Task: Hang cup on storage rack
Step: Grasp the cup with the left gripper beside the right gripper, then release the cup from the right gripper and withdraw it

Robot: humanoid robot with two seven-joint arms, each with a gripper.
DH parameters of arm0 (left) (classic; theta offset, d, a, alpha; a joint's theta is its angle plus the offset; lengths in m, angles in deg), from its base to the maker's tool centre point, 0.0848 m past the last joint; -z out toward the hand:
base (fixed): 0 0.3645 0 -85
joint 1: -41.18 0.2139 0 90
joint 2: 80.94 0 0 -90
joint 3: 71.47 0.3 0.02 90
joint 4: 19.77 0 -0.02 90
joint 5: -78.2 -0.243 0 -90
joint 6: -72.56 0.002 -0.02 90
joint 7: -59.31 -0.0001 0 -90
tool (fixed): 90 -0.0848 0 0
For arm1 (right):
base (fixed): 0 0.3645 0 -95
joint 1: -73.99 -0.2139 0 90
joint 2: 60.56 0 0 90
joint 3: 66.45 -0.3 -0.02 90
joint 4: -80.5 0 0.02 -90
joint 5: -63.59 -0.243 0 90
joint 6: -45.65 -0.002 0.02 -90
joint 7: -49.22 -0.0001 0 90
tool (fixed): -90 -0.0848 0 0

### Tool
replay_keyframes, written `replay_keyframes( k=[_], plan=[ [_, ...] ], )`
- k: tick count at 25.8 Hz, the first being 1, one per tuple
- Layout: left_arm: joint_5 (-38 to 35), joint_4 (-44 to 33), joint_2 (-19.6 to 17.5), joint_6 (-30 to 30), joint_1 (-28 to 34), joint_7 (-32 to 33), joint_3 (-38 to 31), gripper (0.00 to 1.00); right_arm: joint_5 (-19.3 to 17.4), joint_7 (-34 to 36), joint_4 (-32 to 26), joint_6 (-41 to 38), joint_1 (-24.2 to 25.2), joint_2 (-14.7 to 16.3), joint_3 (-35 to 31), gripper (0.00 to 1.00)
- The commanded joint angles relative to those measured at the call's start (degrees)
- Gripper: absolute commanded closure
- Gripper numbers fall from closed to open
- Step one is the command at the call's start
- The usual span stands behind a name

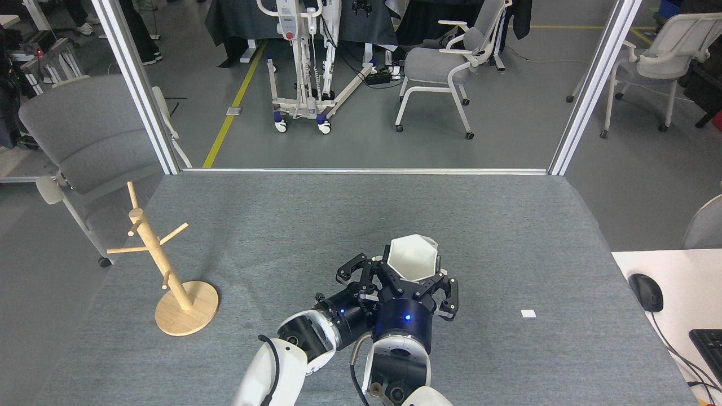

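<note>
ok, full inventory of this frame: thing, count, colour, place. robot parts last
cup: 1, white, near centre of the table, held in the right gripper, open end up
storage rack: 1, light wood, table's left edge, upright, pegs bare
table: 1, grey cloth cover, fills the lower view
small tag: 1, white, flat on the table, right of the arms
mouse: 1, black, on the white side desk at right
keyboard: 1, black, right edge, cut off
chairs: several, grey and white, floor beyond and beside the table
wheeled stand: 1, white, floor at top centre
floor line: 1, yellow, top left
left gripper: 1, black, open, close beside the cup's left
right gripper: 1, black, shut on the cup
</note>
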Motion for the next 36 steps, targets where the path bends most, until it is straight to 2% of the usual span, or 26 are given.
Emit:
replay_keyframes(
  k=[1,2,4,6,7,8,12,14,16,19,21,23,28,33,36],
  plan=[
    [0.0,0.37,0.33,0.57,-0.33,0.06,0.12,0.02,-0.02,0.05,0.9,-0.14,0.23,-1.19,0.95,0.72],
    [0.08,0.46,0.33,1.28,-0.33,0.23,0.12,0.08,-0.02,0.05,1.25,-0.14,0.23,-1.36,1.22,0.72],
    [0.08,0.28,0.24,1.63,-0.33,0.85,0.03,0.36,-0.02,0.05,1.51,0.12,0.15,-1.45,2.1,0.73],
    [0.08,-0.25,-0.28,0.66,0.11,1.73,0.03,0.67,-0.02,0.05,1.6,0.47,0.15,-2.16,2.98,0.73],
    [0.08,-0.25,-0.37,-0.57,0.2,2.43,0.03,0.88,-0.02,0.05,1.69,0.47,0.15,-2.6,3.07,0.73],
    [0.26,-0.16,-0.28,-1.8,0.29,3.13,-0.23,1.0,-0.02,0.05,1.69,0.47,0.23,-2.86,3.07,0.73],
    [0.26,-0.16,-0.11,-2.24,0.29,6.03,-0.76,1.0,-0.02,0.05,2.04,0.47,0.15,-2.95,3.15,0.72],
    [0.35,-0.25,-0.11,-2.24,0.29,6.21,-0.76,1.0,-0.02,-0.04,2.13,0.38,0.15,-2.77,3.07,0.67],
    [0.44,-0.25,-0.11,-2.24,0.29,6.3,-0.84,1.0,-0.02,-0.04,2.13,0.38,0.15,-2.77,3.07,0.52],
    [0.44,-0.16,-0.2,-2.24,0.29,6.39,-1.99,1.0,0.06,0.05,2.13,0.38,-0.03,-2.68,2.98,0.17],
    [0.44,-0.07,-0.2,-2.24,0.46,6.39,-2.08,1.0,-0.02,0.14,2.13,0.3,-0.38,-2.42,2.98,0.04],
    [0.44,0.02,-0.28,-2.15,0.55,6.39,-2.16,1.0,-0.11,0.23,2.04,-0.32,-0.65,-2.33,2.63,0.01],
    [0.44,0.19,-0.55,-2.24,2.04,6.39,-3.13,1.0,-0.11,1.11,2.04,-2.34,-1.08,-1.98,2.54,0.01],
    [0.26,-0.51,-0.63,-1.98,4.5,6.47,-4.27,1.0,-0.55,13.5,1.78,-3.04,-1.08,-1.89,2.19,0.01],
    [-0.18,-6.05,-1.69,-1.62,9.16,7.26,-8.49,1.0,-0.81,19.04,1.78,-3.13,-1.08,-1.72,1.4,0.01]
  ],
)
